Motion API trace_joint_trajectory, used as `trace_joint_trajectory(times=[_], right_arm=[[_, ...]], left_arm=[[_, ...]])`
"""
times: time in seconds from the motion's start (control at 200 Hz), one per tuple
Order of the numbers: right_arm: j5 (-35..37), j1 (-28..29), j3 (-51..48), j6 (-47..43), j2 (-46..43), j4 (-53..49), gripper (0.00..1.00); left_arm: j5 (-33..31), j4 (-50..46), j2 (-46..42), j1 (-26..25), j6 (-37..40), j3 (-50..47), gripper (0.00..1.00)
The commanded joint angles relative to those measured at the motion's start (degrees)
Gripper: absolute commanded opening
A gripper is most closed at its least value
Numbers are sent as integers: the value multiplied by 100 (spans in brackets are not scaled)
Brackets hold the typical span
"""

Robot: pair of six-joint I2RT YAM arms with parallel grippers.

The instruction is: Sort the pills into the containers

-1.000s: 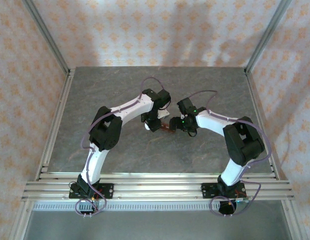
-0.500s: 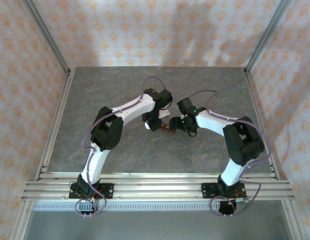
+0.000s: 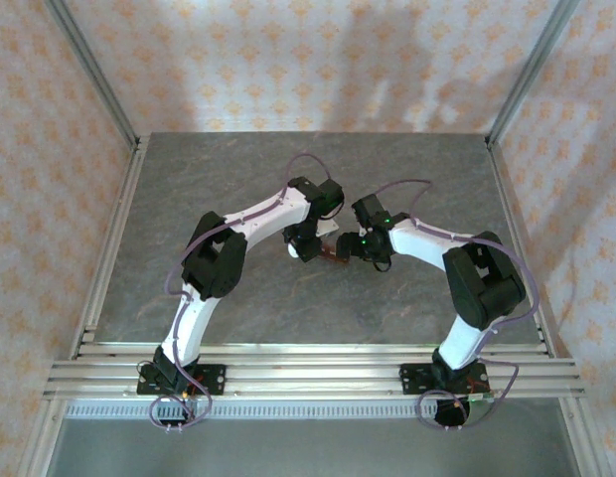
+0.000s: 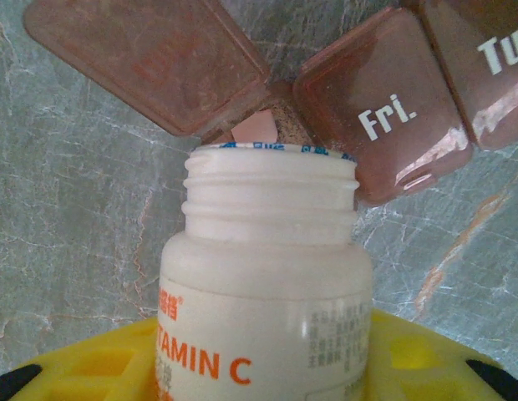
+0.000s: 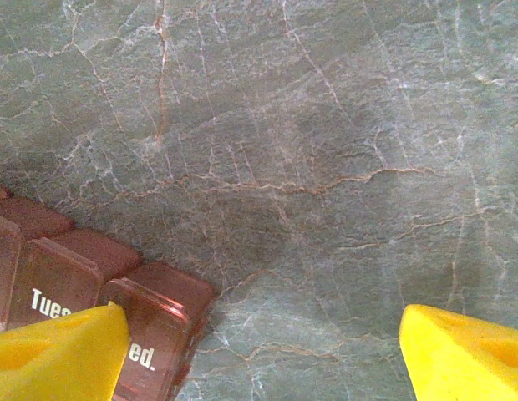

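- The dark red-brown translucent plastic pill organiser [image 5: 163, 292], a strip of day-marked square compartments, lies flat on the grey veined stone table [image 5: 326, 125], between the two grippers.
- At one end of the organiser, a hinged lid [image 4: 146, 58] is folded back. A pale pink pill [image 4: 257, 127] shows in the open compartment beside it. The next lid along, marked "Fri." [image 4: 384, 109], is closed.
- The left gripper [image 3: 304, 245] is clamped on the body of a white plastic vitamin C bottle [image 4: 267, 276]. The bottle is uncapped and tipped, with its threaded mouth just over the organiser's open compartment.
- The right gripper [image 5: 261, 334] stands wide and holds nothing. One yellow fingertip [image 5: 63, 347] overlaps the organiser's other end, near the "Tues" lid. Whether it presses on the lid I cannot tell.
- Handling, as a judgement:
  - The organiser looks light, stiff and smooth, so it is likely to skate on the polished stone if nudged. It needs steadying.
  - The best hold is across the organiser's two long walls at the closed end, well away from the open compartment. The thin lid hinges are best left alone.
  - The pills look small, hard and quick to bounce or roll, so pouring them slowly from close above should work better than pinching them.
  - The bottle's glossy label could slip, so the grip belongs on the body below the shoulder.
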Motion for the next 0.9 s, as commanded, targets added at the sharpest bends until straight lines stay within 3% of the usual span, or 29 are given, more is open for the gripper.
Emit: trace_joint_trajectory(times=[0.0, 0.896], right_arm=[[175, 20, 27, -80, 170, -213, 85], [215, 22, 23, -42, 19, -240, 85]], left_arm=[[-91, -225, 88, -26, 39, 140, 0], [354, 1936, -1354, 71, -489, -1802, 0]])
